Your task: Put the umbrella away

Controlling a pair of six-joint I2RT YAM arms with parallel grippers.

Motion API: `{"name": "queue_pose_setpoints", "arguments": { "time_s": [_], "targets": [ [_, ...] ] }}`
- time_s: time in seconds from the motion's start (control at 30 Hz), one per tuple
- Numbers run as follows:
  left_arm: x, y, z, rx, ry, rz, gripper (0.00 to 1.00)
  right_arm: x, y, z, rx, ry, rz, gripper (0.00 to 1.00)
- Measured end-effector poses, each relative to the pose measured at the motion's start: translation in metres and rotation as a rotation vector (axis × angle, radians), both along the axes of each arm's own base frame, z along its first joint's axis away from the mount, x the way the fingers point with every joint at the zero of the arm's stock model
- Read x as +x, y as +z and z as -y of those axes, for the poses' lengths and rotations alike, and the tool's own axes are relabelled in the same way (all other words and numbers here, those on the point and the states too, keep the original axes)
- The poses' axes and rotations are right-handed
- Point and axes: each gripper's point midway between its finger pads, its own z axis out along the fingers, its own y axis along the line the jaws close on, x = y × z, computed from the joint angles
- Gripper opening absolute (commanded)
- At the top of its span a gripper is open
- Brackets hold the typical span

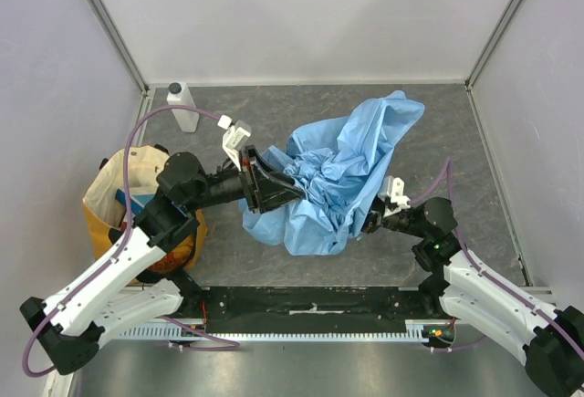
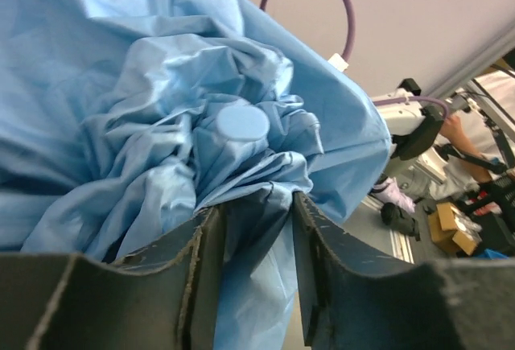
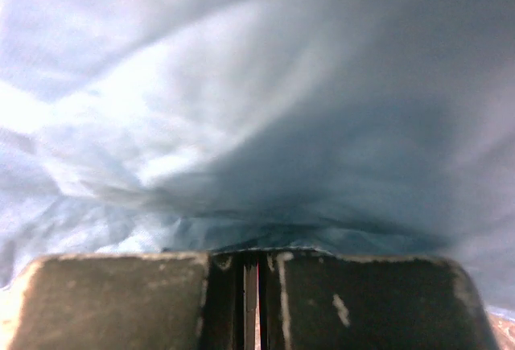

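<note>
Your light-blue fabric umbrella point(image 1: 338, 178) lies crumpled mid-frame, not yet stowed; left pincer point(image 2: 257, 209) half-open around it, right pincer point(image 3: 251, 257) closed.

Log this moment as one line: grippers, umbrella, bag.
left gripper: part open, fabric between jaws | right gripper: shut, against fabric | umbrella: crumpled mid-table | tote bag: left side, umbrella not inside

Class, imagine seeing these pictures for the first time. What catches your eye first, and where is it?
A crumpled sky-blue umbrella fills the middle of the table, its round blue cap showing amid the folds in the left wrist view. The left gripper pokes into it from the left, a fold between its parted fingers, and the right gripper is buried in its near right edge.
</note>
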Motion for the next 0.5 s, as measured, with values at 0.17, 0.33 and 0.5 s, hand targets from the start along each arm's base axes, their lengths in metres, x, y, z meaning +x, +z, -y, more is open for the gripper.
{"name": "queue_pose_setpoints", "arguments": {
  "time_s": [0.17, 0.33, 0.5],
  "targets": [
    [0.000, -0.006, -0.014, 0.033, 0.079, -0.017, 0.73, -0.005, 0.001, 0.000, 0.012, 0.020, 0.004, 0.00],
    [0.008, -0.015, -0.018, 0.066, 0.131, -0.034, 0.85, -0.010, 0.002, -0.001, 0.017, 0.046, -0.007, 0.00],
    [0.010, -0.022, -0.020, 0.093, 0.144, -0.021, 0.91, -0.015, 0.002, -0.001, 0.016, 0.070, -0.023, 0.00]
  ]
}}
